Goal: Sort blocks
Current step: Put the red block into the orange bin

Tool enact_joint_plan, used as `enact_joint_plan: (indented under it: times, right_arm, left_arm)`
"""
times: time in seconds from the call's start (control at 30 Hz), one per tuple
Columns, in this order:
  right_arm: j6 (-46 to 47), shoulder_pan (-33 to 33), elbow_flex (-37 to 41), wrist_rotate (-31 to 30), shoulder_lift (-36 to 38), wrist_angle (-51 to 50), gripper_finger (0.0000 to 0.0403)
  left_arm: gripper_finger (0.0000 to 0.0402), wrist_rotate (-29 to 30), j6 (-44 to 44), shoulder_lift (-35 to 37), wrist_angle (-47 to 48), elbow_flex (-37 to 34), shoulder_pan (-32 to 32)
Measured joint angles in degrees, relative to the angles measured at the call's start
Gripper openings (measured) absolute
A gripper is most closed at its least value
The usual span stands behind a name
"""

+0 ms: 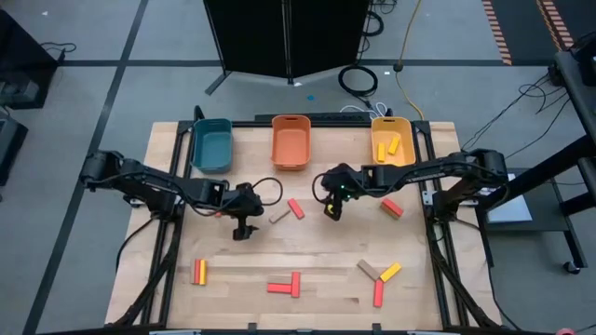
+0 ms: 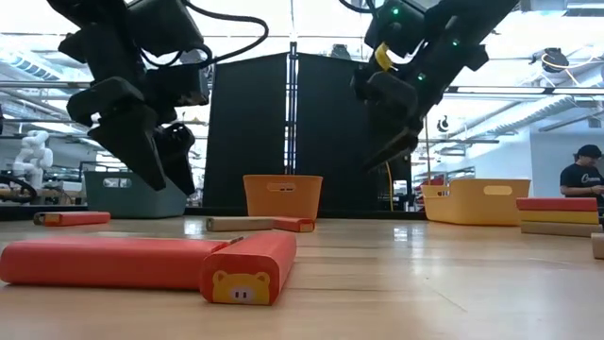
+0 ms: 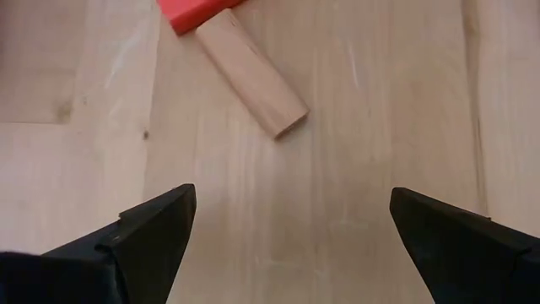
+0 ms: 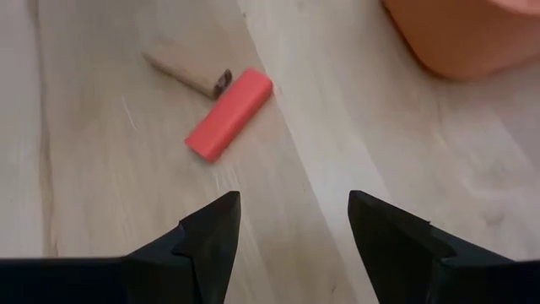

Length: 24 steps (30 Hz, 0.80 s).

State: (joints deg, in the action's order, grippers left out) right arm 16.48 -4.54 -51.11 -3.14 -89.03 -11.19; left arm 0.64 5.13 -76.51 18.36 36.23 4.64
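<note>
Nearest on the wooden counter lie the scattered blocks: a tan, red and yellow trio at near left; a red T-shaped pair at near centre; a tan, yellow and red cluster at near right. Farther in, mid-counter, a tan block and a red block lie end to end, touching; a stacked red, yellow and tan group lies to the right. The left gripper hovers just left of the tan block, fingers spread wide and empty; the right gripper hovers just right of the red block, fingers apart, holding nothing. At the far edge stand three bins: the teal bin at left; the orange bin in the middle; the yellow bin at right, with yellow blocks inside.
</note>
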Motion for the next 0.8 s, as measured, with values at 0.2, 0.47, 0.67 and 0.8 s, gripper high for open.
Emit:
enact_joint_plan:
  times: [0.2, 0.47, 0.67, 0.8]
  right_arm:
    - [-3.77, 0.02, 0.00, -0.01, 0.00, 6.03, 0.0215]
    - [-7.45, 0.06, -0.01, 0.16, 0.39, 5.84, 0.0215]
    - [4.59, 0.01, -1.79, -6.28, 3.53, -18.66, 0.0215]
    - [16.39, 0.49, -1.86, -6.51, 4.50, -31.42, 0.0215]
  left_arm:
    - [0.0392, 0.10, 0.40, 0.00, -0.24, 0.00, 0.00]
    - [0.0392, -2.72, 0.08, 0.00, -4.34, 0.02, 0.25]
    - [0.0392, -3.14, -0.19, 0.00, -5.94, 0.04, 1.51]
    - [0.0392, -1.96, -2.90, 0.00, -5.94, 0.04, 1.45]
